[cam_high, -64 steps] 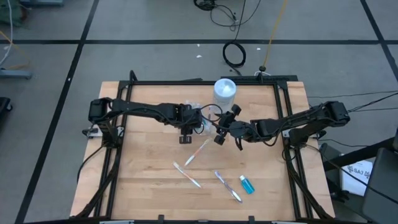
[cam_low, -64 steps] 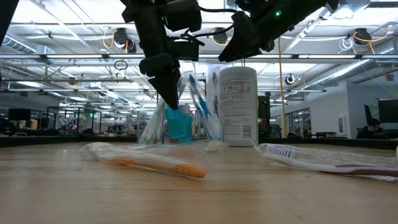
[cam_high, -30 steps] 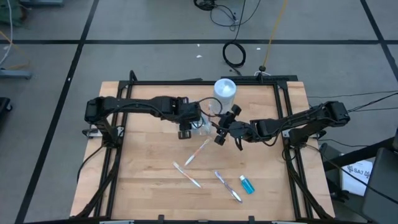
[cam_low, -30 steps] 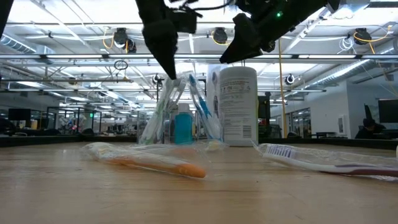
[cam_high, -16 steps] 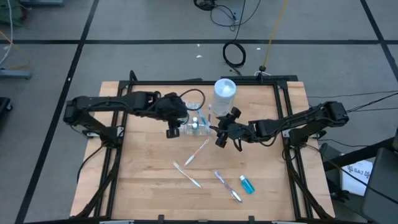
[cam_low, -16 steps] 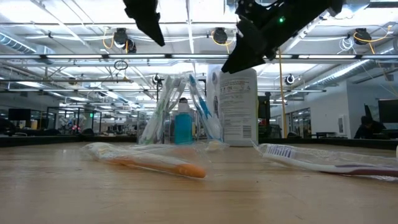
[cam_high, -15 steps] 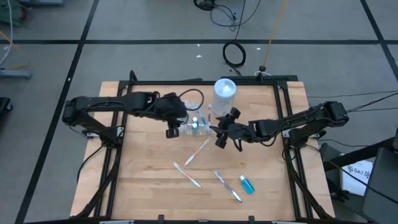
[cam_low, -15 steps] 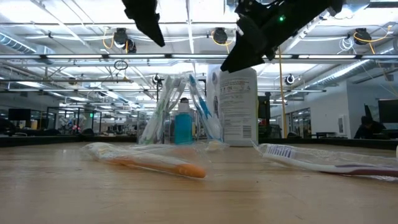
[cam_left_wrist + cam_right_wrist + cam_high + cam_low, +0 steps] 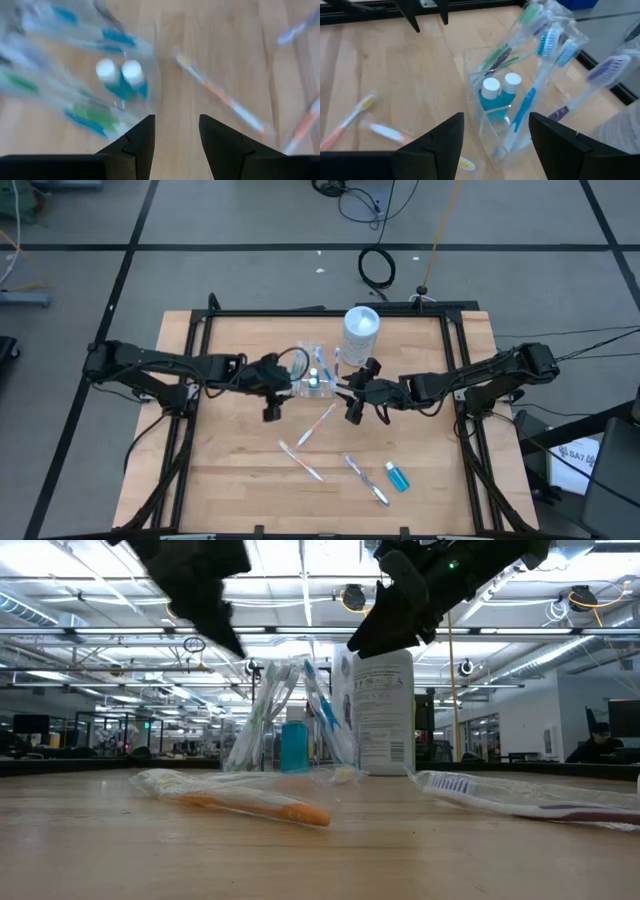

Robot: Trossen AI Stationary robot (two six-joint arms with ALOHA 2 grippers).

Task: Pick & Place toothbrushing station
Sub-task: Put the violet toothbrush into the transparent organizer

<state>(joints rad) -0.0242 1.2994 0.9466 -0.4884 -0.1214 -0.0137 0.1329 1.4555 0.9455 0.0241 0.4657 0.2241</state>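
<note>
A small clear plastic cup (image 9: 312, 378) stands on the table in front of a white canister (image 9: 361, 330). It holds several toothbrushes (image 9: 547, 45) and two blue tubes (image 9: 497, 90), which also show in the left wrist view (image 9: 122, 80). Three wrapped toothbrushes (image 9: 320, 423) (image 9: 301, 461) (image 9: 366, 478) and a third blue tube (image 9: 398, 476) lie flat on the table, nearer its near edge. My left gripper (image 9: 271, 408) is open and empty, left of the cup and raised (image 9: 215, 620). My right gripper (image 9: 351, 408) is open and empty, right of the cup and above it (image 9: 365, 640).
The tall white canister (image 9: 384, 710) stands just behind and right of the cup. A black frame (image 9: 455, 360) runs around the wooden table. Bare wood lies along the table's left side and near edge.
My left gripper has drawn back from above the cup toward the table's left edge, empty. The cup, its toothbrushes and one of its blue tubes have stayed in place; the other tube, at my left gripper's fingertips before, now stands in the cup.
</note>
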